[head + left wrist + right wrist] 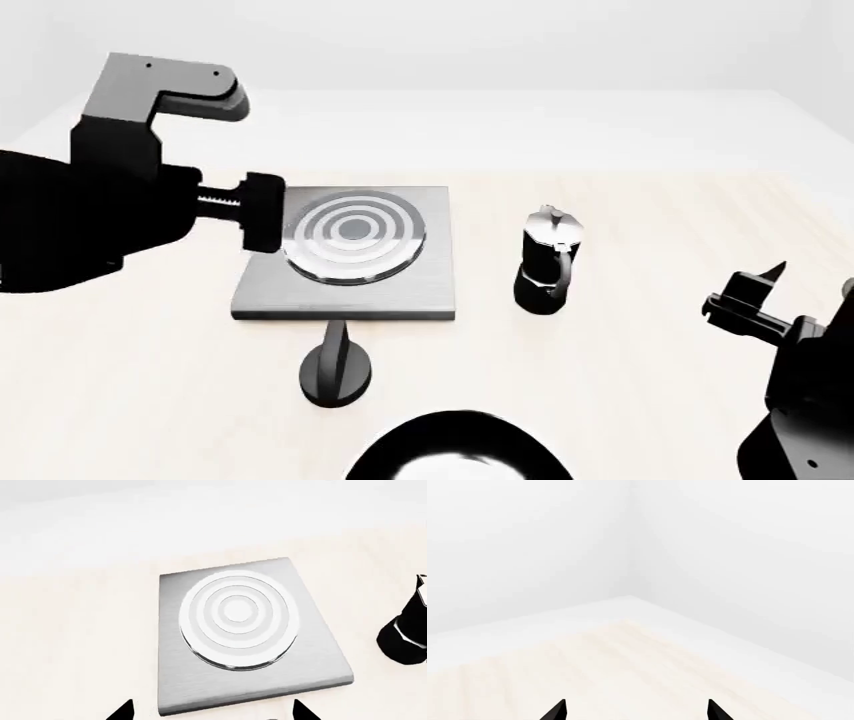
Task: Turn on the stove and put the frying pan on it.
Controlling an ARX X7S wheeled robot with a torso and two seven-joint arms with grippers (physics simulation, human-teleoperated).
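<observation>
The stove [400,285] is a grey square slab with a ring burner, at the table's middle; it fills the left wrist view [267,665]. Its black knob [336,372] stands just in front of the slab's near edge. The frying pan [454,450], black with a pale glossy inside, is cut off at the head view's bottom edge, and its handle is out of view. My left gripper [262,212] hovers over the slab's left side, open and empty, fingertips [123,711] wide apart. My right gripper [745,290] is open and empty at the right, away from everything.
A black-and-silver moka pot [547,262] stands upright just right of the slab, also in the left wrist view [403,642]. The right wrist view shows only pale tabletop [627,670], its far edges and white walls.
</observation>
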